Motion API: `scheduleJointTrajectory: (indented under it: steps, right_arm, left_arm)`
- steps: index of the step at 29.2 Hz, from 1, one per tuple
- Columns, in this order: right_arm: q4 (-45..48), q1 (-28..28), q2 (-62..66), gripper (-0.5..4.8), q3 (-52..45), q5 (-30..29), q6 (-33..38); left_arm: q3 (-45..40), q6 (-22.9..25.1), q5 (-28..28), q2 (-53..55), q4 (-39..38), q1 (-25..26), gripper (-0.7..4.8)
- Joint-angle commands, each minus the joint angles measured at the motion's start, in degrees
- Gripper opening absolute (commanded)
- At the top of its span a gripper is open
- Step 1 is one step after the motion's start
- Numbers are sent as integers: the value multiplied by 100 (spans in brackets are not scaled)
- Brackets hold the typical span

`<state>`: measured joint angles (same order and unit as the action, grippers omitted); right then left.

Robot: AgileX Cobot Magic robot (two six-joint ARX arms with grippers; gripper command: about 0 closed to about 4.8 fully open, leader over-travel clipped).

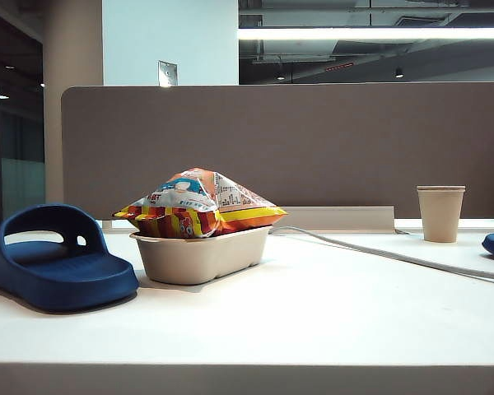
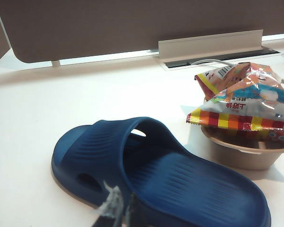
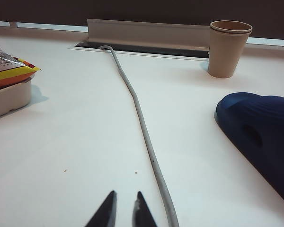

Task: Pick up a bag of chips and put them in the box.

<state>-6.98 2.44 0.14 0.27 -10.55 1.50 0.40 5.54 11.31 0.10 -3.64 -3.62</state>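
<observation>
Left hand (image 2: 120, 210) sits low over the white bench (image 1: 313, 313) by the strap of a dark blue ribbed rubber slipper (image 2: 156, 175), tips near together, holding nothing. Right hand (image 3: 124, 210) is also low over the bench beside a thin grey cable (image 3: 142, 127), tips almost closed, empty.

At 10 o'clock of centre in the exterior view, the puffy glossy red-yellow-orange striped bag of chips (image 1: 199, 206) already rests on the shallow beige pulp-fibre box with rounded corners (image 1: 202, 257), overhanging both rims. Judged light, air-filled, crinkly, slick foil, contents fragile; best pinched at a flat crimped end seam.

Farther, a second blue slipper (image 3: 262, 132) lies at 3 o'clock, a tall matte beige paper cup (image 1: 440, 212) at 2 o'clock, and a grey-brown partition (image 1: 313, 140) behind.
</observation>
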Motion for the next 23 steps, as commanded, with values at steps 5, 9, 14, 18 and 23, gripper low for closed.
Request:
scheduleJointTrajectory:
  steps: [5,9,14,18,23]
  right_arm:
    - [74,9,4,53,0,-11,22]
    - [107,9,4,53,0,-9,20]
    - [151,9,4,53,0,-9,20]
    - [151,9,4,53,0,-9,20]
    - [151,9,4,53,0,-7,20]
  left_arm:
    - [11,-20,37,4,-33,4,22]
    - [11,-20,35,4,-35,4,22]
    - [11,-17,35,4,-35,4,22]
    - [11,-17,35,4,-35,4,22]
    - [11,-17,35,4,-35,4,22]
